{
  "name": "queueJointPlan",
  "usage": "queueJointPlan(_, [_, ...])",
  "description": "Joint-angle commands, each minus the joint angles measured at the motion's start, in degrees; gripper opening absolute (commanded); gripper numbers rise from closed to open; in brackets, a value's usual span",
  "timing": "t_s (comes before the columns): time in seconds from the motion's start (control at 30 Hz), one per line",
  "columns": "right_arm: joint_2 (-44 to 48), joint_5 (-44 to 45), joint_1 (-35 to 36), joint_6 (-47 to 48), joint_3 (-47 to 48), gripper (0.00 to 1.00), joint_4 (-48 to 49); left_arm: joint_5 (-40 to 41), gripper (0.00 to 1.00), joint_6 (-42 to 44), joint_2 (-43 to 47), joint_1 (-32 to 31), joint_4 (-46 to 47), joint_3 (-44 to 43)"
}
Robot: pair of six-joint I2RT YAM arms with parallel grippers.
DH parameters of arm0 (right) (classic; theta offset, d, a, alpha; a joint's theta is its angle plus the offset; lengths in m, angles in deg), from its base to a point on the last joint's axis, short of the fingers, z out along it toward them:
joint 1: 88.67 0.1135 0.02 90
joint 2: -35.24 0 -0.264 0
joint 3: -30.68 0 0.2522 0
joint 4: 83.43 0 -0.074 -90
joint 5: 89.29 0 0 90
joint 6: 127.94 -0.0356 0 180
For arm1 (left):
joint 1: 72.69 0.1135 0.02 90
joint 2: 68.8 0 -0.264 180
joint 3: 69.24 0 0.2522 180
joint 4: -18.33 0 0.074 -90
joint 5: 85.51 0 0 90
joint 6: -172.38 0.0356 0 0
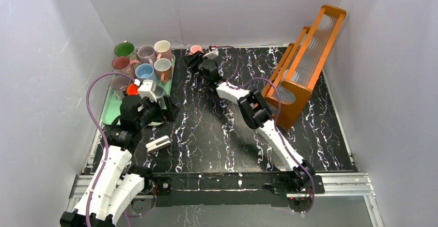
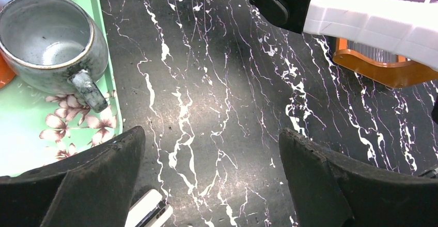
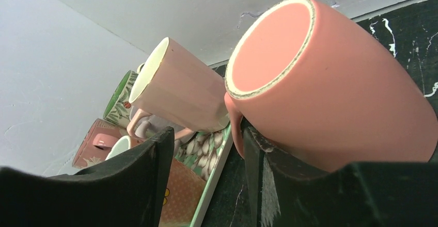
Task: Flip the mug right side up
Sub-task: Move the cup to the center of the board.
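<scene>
A salmon-pink mug [image 3: 335, 87] stands at the back of the black marbled table, its flat base turned toward the right wrist camera and its handle [image 3: 235, 129] hanging down. In the top view the mug [image 1: 196, 49] is just right of the green tray. My right gripper [image 3: 205, 134] is open. Its right finger [image 3: 258, 160] lies against the mug's side, and the handle sits in the gap next to that finger. In the top view the right gripper [image 1: 192, 57] is right at the mug. My left gripper [image 2: 212, 160] is open and empty over bare table beside the tray; it also shows in the top view [image 1: 171, 112].
A green floral tray [image 1: 109, 108] at the left holds several upright mugs, among them a grey one [image 2: 46, 41]. An orange rack [image 1: 304, 61] stands at the back right. A white clip-like object [image 1: 158, 144] lies near the left arm. White walls enclose the table.
</scene>
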Motion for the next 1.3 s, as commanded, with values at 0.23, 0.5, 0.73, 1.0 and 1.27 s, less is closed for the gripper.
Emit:
queueJointPlan(0.23, [-4.8, 3.5, -0.4, -1.0, 4.9, 0.43, 3.7, -0.1, 0.98, 0.6, 1.0, -0.6, -1.3, -0.5])
queueJointPlan(0.5, [-6.2, 3.2, -0.4, 0.2, 4.9, 0.29, 7.0, 0.0, 0.98, 0.6, 1.4, -0.6, -1.4, -0.5])
queueJointPlan(0.73, [-9.1, 3.9, -0.4, 1.3, 8.5, 0.26, 8.5, 0.2, 0.98, 0.7, 2.0, -0.6, -1.6, -0.5])
queueJointPlan(1.0, [-7.7, 2.3, -0.7, 3.2, 4.6, 0.04, 13.8, 0.0, 0.98, 0.8, 1.8, -0.6, -1.8, -0.7])
queueJointPlan(1.27, [5.2, -7.3, -0.6, 3.1, -15.7, 0.01, 24.4, 1.2, 0.98, 1.1, 2.4, -0.6, -2.6, -0.4])
